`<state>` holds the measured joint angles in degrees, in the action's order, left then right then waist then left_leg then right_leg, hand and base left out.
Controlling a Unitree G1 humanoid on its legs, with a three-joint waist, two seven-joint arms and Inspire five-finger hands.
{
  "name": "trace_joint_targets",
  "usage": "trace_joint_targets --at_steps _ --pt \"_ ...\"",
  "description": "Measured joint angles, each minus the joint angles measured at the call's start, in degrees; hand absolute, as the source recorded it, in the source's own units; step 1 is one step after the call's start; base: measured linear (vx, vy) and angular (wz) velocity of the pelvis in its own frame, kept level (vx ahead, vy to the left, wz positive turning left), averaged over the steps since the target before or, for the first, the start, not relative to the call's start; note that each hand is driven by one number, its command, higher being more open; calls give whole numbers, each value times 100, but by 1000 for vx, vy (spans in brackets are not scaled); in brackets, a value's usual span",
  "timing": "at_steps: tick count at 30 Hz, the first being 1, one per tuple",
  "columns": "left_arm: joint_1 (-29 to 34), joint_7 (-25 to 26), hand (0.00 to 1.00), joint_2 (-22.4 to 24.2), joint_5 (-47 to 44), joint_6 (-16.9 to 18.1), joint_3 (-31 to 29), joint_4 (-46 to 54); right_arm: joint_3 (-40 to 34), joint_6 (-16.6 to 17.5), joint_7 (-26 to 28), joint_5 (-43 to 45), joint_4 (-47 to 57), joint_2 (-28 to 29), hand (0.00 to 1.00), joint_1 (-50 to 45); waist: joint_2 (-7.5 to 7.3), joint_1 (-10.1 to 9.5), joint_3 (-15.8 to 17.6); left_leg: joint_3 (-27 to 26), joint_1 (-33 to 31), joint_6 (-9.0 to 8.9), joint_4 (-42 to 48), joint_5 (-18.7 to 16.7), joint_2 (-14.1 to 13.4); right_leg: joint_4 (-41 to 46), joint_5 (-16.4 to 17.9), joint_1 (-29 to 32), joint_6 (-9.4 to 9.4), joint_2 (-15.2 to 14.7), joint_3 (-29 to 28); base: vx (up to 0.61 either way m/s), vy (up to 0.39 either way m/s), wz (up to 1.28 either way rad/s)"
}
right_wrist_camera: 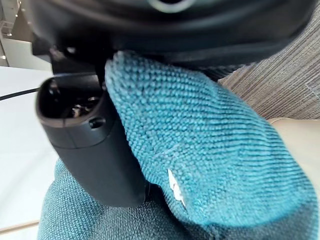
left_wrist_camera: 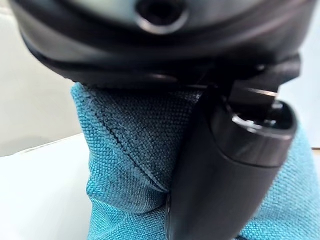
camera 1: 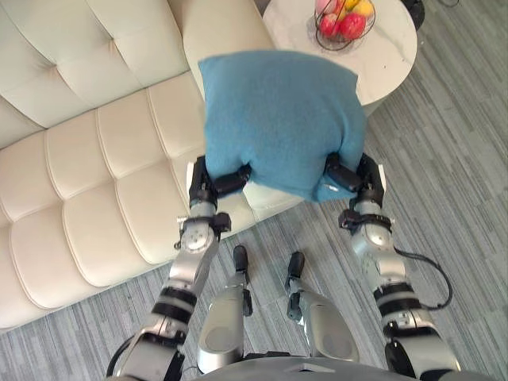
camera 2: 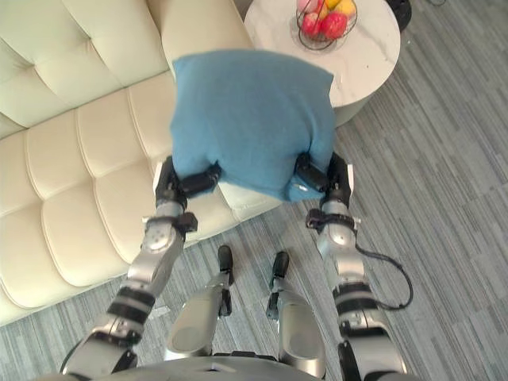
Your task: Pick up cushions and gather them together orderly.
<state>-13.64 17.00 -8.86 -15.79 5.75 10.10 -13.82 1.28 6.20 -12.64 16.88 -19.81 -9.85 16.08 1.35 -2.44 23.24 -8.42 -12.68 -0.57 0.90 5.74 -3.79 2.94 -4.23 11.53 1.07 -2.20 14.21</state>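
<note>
Cushion: teal-blue knitted square cushion (camera 1: pixel 278 119), held up in the air by its two lower corners, broad face toward the head camera, hanging over the sofa's front edge near the armrest.
Left hand: left hand (camera 1: pixel 221 179) clamped on the cushion's lower left corner, thumb (left_wrist_camera: pixel 225 170) pressed across the knit, fabric bunched beneath it.
Right hand: right hand (camera 1: pixel 349 175) clamped on the lower right corner, thumb (right_wrist_camera: pixel 95 150) bearing against the fabric, the corner bulging out past it.
Sofa: cream tufted leather sofa (camera 1: pixel 95 159) ahead and to the left; wide seat panels stretching left of the held cushion.
Sofa edge: front edge running on a slant from the lower left toward the hands; rounded cream armrest (camera 1: pixel 226 28) ending just beside the table.
Table: round white marble-patterned side table (camera 1: pixel 393 55) ahead on the right; in view, its rim overlapped by the cushion's upper right corner.
Container: dark wire bowl (camera 1: pixel 327 41) standing on the table toward its far side.
Contents: red and yellow fruit (camera 1: pixel 353 25) piled inside the bowl.
Floor: grey striped carpet floor (camera 1: pixel 452 182), a broad stretch to the right of the right arm and around the table's near side.
Writing: small white fleck (right_wrist_camera: pixel 172 184) on the cushion corner by the right hand; too small to tell whether it carries print.
</note>
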Motion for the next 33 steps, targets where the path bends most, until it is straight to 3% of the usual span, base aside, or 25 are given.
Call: trace_joint_targets --at_steps 4,8,10,12,16,21,22,23,24,25,26,27,28,29,30,31,33 --pt "857 -152 0 51 0 -5 28 519 4 -54 197 -270 695 123 0 -893 5 -5 -117 10 444 -49 -79 -74 29 382 321 -247 -56 -99 21 50 1 4" --pt "1531 -260 0 291 0 -5 72 854 -2 -64 335 -414 1235 230 0 -1734 5 23 -577 200 658 -46 -152 -106 130 915 693 -285 -148 -224 106 86 -1 28" --pt "1819 -288 0 368 -2 -4 75 962 -3 -64 363 -571 1453 367 0 -2065 -21 36 -739 372 884 -42 -173 -112 171 1083 839 -487 -248 -238 -369 45 24 39" --pt "1967 -310 0 373 -5 2 72 1059 -2 -64 368 -618 1607 435 0 -2205 -50 27 -830 454 940 -44 -174 -132 191 1021 938 -623 -243 -256 -381 -17 -15 32" --pt "2458 -355 0 434 -64 4 81 1474 28 -59 378 -807 2090 507 0 -2586 46 -7 -1121 773 891 -66 -162 -116 197 794 935 -870 -241 -199 -211 -29 -23 40" --pt "2507 -363 0 572 -304 43 264 1511 -13 -57 312 -891 2531 500 0 -2802 189 -11 -1351 1471 605 -174 -218 42 266 1021 1134 -860 -148 -220 384 -46 -48 78" --pt "2510 -355 0 602 -350 42 290 1511 -37 -58 292 -909 2543 497 0 -2798 222 -14 -1401 1379 569 -69 -261 -34 210 1028 1145 -866 -146 -236 549 -98 -73 96" --pt "2491 -347 0 621 -381 43 335 1513 -64 -55 234 -919 2572 506 0 -2796 227 6 -1457 977 463 209 -219 -271 164 978 1132 -871 -132 -298 761 -68 -42 81" --pt "2472 -339 0 635 -382 43 371 1513 -90 -51 192 -960 2579 513 0 -2788 195 6 -1478 725 416 264 -112 -391 142 935 1113 -862 -112 -414 861 -38 1 97" --pt "2381 -324 0 643 -384 51 500 1515 -191 -51 86 -1018 2570 512 0 -2715 201 9 -1490 74 125 251 554 -682 -44 922 1095 -860 -95 -554 1087 -18 37 78" --pt "2349 -324 0 647 -386 51 555 1515 -233 -53 45 -1019 2561 509 0 -2668 226 18 -1508 -213 14 296 999 -744 -171 951 1095 -871 -95 -604 1187 12 74 77" --pt "2342 -307 0 660 -394 59 659 1514 -261 -52 -28 -1023 2560 421 0 -2621 392 25 -1625 -664 -21 449 1473 -466 -496 1021 1102 -893 -104 -567 1305 38 110 67" --pt "2301 -304 0 660 -395 62 711 1513 -299 -51 -71 -1030 2524 367 0 -2553 467 109 -1690 -705 -7 289 1257 -424 -412 1040 1129 -913 -154 -549 1384 31 87 50" --pt "2300 -304 0 660 -395 63 712 1513 -300 -51 -71 -1030 2523 367 0 -2550 469 114 -1692 -705 -3 285 1250 -421 -410 1039 1129 -914 -154 -549 1386 -4 131 61" --pt "2237 -304 0 635 -394 122 783 1506 -403 -50 -86 -1034 2486 374 0 -2475 488 186 -1741 -682 188 154 642 -337 -315 981 1088 -928 -222 -635 1522 -22 190 53" --pt "2143 -304 0 590 -392 132 836 1469 -473 -43 -91 -1036 2406 411 0 -2414 407 225 -1750 -777 258 145 460 -349 -234 918 1039 -945 -285 -763 1644 -24 198 85" --pt "2087 -306 0 547 -389 138 982 1426 -605 -39 -120 -1033 2253 432 0 -2407 404 288 -1783 -854 294 107 470 -227 -210 888 986 -1120 -386 -852 1833 -3 127 66"
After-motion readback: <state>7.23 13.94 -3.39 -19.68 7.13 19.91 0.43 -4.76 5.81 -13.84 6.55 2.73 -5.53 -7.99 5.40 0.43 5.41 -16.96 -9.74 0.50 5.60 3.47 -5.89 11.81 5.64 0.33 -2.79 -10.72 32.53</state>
